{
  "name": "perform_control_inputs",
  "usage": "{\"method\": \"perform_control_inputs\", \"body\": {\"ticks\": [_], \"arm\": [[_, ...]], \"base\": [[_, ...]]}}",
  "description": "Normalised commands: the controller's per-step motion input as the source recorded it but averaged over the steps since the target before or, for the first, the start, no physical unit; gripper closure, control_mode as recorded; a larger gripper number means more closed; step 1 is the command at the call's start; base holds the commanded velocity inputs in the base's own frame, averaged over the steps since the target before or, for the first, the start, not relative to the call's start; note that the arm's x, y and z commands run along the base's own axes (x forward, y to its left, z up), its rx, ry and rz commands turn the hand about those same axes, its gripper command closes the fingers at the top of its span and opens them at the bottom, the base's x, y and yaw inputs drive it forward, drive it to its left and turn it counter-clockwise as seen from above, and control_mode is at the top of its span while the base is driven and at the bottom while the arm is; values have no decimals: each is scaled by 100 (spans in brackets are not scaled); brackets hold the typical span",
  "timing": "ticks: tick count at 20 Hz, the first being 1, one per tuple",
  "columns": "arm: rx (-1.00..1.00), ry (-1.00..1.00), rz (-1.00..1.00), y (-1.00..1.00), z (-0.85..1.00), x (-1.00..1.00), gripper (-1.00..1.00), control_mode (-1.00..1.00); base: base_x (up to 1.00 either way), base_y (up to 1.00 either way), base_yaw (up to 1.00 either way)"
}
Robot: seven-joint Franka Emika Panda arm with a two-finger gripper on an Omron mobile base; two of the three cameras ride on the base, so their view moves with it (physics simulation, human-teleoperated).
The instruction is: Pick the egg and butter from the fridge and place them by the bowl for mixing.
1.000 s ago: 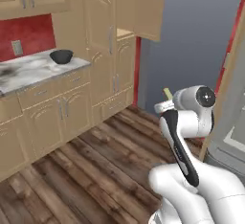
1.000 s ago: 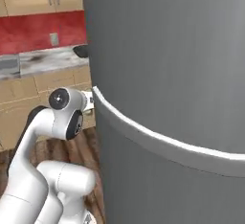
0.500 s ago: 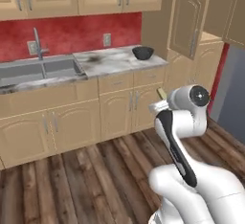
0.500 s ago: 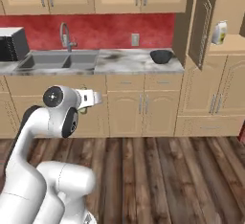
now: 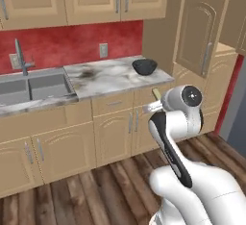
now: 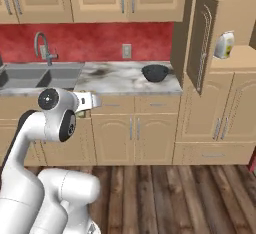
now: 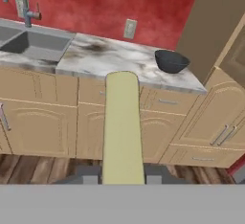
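My gripper (image 7: pixel 119 179) is shut on the butter (image 7: pixel 123 127), a dull olive-yellow stick that stands up between the fingers in the hand view. In the left base view the butter (image 5: pixel 156 93) pokes up from the gripper (image 5: pixel 153 106), held out in front of the lower cabinets. The black bowl (image 5: pixel 144 66) (image 6: pixel 155 72) (image 7: pixel 171 61) sits near the right end of the marble counter (image 5: pixel 105 77), well ahead of the gripper (image 6: pixel 93 100) and below its height. The egg is out of view. A grey strip of the wall (image 5: pixel 237 118) shows at the far right.
A steel sink (image 5: pixel 29 87) (image 7: pixel 33 43) with a faucet (image 6: pixel 42 48) lies left of the bowl. An open wooden cabinet door (image 5: pixel 202 34) (image 6: pixel 200 43) juts out right of the counter, with a white bottle (image 6: pixel 225 44) on the shelf behind it. Wood floor spreads between me and the cabinets.
Both base views have swung from the fridge round to the counter, so the camera moved; the bowl and sink now lie ahead. The gripper stays shut on the butter.
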Motion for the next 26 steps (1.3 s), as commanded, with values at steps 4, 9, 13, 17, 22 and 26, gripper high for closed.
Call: {"method": "perform_control_inputs", "body": {"ticks": [4,9,13,17,22,26], "arm": [[0,0,0,0,0,0,100,100],[0,0,0,0,0,0,100,100],[0,0,0,0,0,0,100,100],[0,0,0,0,0,0,100,100],[0,0,0,0,0,0,100,100],[0,0,0,0,0,0,100,100]], "base": [[100,-51,0],[100,1,30],[32,2,11],[66,-20,0],[98,-8,0],[61,-9,0]]}}
